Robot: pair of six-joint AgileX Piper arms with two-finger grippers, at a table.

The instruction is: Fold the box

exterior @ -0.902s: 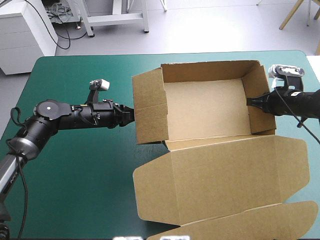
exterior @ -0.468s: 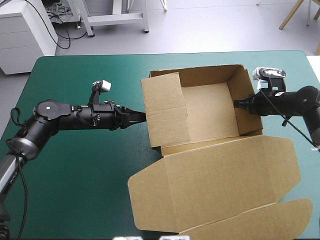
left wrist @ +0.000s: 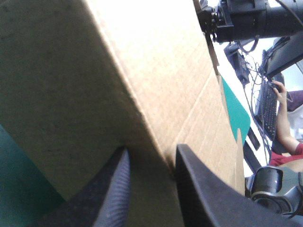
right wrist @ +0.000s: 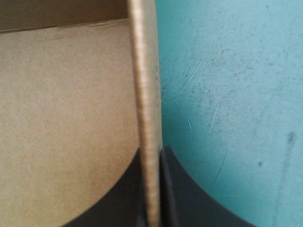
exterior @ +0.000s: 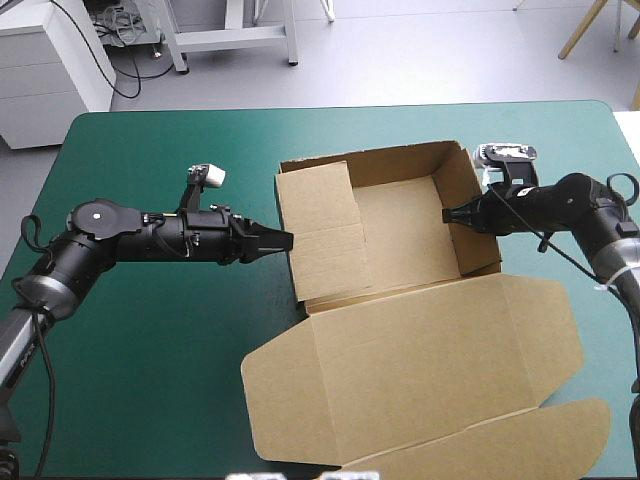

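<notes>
The brown box (exterior: 400, 235) stands as an open tray right of the table's middle, its lid (exterior: 420, 370) lying flat toward the front edge. My left gripper (exterior: 288, 239) is at the tray's left wall, whose flap leans inward. In the left wrist view the black fingers (left wrist: 120, 189) straddle that folded wall (left wrist: 94, 71), part open around it. My right gripper (exterior: 447, 214) pinches the right wall from outside. Up close, the wall's edge (right wrist: 146, 85) runs straight between the shut right gripper (right wrist: 151, 151). The right arm (left wrist: 246, 19) shows beyond the box.
Bare teal-green cover (exterior: 150, 350) lies left of and in front of the left arm. The lid's front flap (exterior: 500, 445) reaches the table's front edge. Cover (right wrist: 227, 94) also shows outside the right wall.
The right gripper has drawn the right wall leftward and the whole box has shifted left and turned a little. The left gripper has stayed almost still at the left wall, whose flap has leaned inward.
</notes>
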